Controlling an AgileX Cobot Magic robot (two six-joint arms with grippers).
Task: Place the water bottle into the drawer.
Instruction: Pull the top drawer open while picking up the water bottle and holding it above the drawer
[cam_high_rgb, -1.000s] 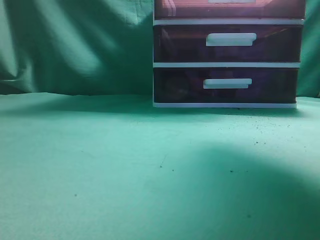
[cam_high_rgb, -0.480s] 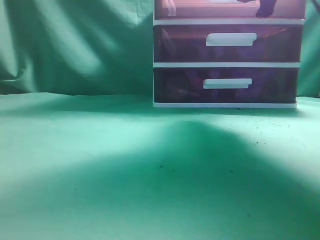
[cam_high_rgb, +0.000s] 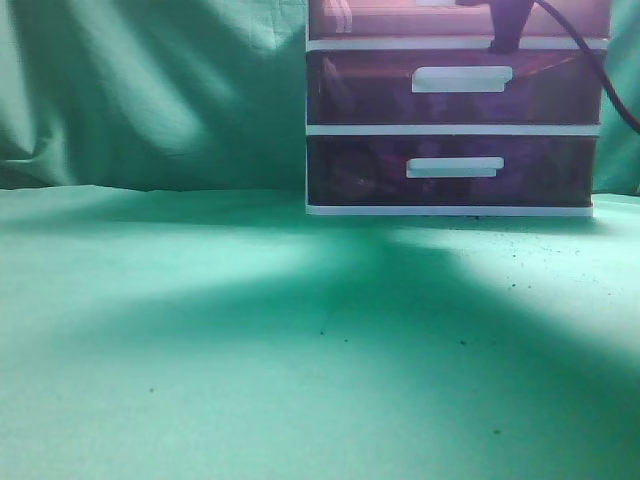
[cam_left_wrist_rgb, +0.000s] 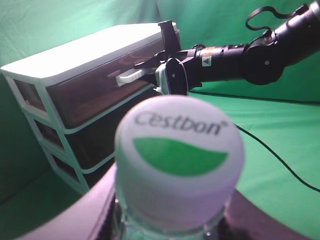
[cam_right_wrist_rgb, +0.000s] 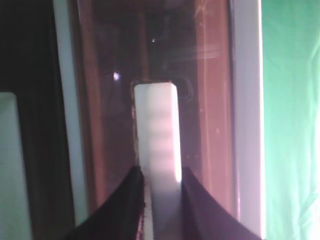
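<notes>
Right tool on the top handle, bottle waiting in the left tool

On the green surface (cam_high_rgb: 200, 350) stands the three-drawer unit (cam_left_wrist_rgb: 75, 55), and I have the right tool (cam_right_wrist_rgb: 159, 200) at the reddish drawer (cam_right_wrist_rgb: 200, 100) on top, its two fingers straddling the white handle (cam_right_wrist_rgb: 156, 130); whether they already pinch it I cannot tell, but I judge this sets up the pull. The water bottle (cam_left_wrist_rgb: 179, 165) sits upright in the left tool (cam_left_wrist_rgb: 175, 220), clamped just below its white cap, held back from the unit so the drawer has room to slide out.
</notes>
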